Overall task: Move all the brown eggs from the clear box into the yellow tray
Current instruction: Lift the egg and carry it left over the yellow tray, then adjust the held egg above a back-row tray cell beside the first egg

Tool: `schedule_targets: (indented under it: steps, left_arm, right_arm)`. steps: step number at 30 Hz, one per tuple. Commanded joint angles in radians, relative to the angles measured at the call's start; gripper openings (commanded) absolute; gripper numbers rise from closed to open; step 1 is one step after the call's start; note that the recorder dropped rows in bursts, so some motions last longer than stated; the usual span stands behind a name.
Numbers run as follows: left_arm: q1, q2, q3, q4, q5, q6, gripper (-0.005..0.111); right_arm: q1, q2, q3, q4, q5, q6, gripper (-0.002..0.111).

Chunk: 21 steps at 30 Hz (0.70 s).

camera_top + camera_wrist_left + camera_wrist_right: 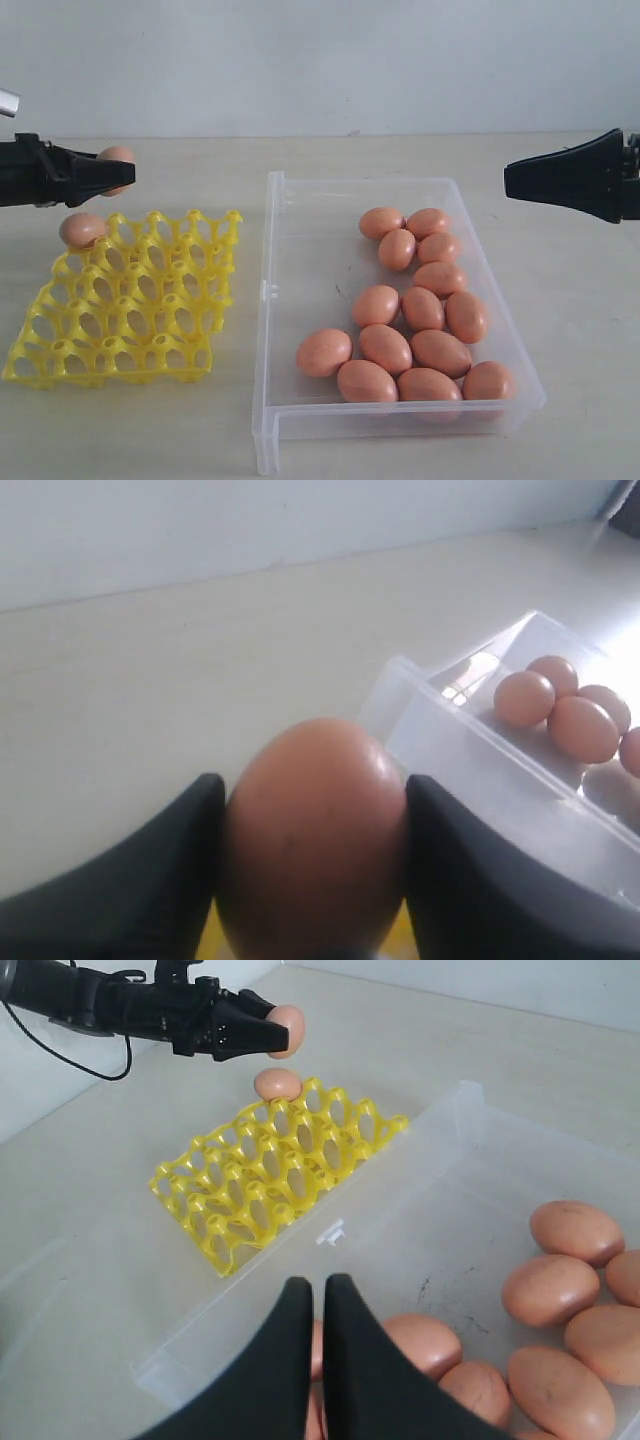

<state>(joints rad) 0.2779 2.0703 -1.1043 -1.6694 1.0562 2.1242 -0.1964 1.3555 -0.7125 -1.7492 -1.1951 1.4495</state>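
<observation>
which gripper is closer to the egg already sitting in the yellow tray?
Left. The left gripper, jaws shut on a brown egg, hangs just above the tray egg; the right gripper is far off by the clear box.

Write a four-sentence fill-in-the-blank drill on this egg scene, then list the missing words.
1. The left gripper grips a brown ___.
2. Just ___ egg sits in the yellow tray.
3. The right gripper is ___ and empty.
4. The other eggs lie in the clear ___.
Missing words: egg; one; shut; box.
</observation>
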Motion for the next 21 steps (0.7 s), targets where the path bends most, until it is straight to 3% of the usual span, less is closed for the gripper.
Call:
schedule_targets:
  steps: [1,11,21]
  left_arm:
    - [-0.009,0.028,-0.009,0.048,-0.010,0.008,0.004]
    - [-0.009,0.153,-0.030,0.031,0.044,0.008,0.004]
    - [-0.011,0.165,-0.048,0.062,0.070,0.008,0.004]
  right_arm:
    - [-0.003,-0.007,0.003,0.005,-0.005,-0.013,0.000]
    - [-0.003,-0.007,0.003,0.005,-0.005,-0.013,0.000]
    - [-0.003,-0.007,0.003,0.005,-0.005,-0.027,0.000]
